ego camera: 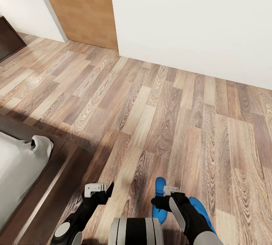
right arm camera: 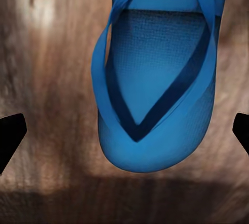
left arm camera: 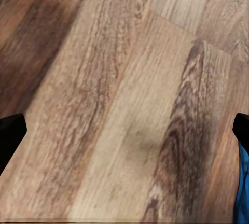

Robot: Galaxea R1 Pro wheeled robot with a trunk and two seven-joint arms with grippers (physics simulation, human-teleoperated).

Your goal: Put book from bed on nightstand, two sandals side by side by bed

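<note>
two sandals (ego camera: 160, 199), one bed (ego camera: 22, 169), one door (ego camera: 81, 6)

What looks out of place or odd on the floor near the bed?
Nothing is spilled or damaged. A blue sandal lies flat on the wood floor, sole down, under the open right hand. More blue shows beside that arm. The white bedding is bunched at the bed corner.
</note>
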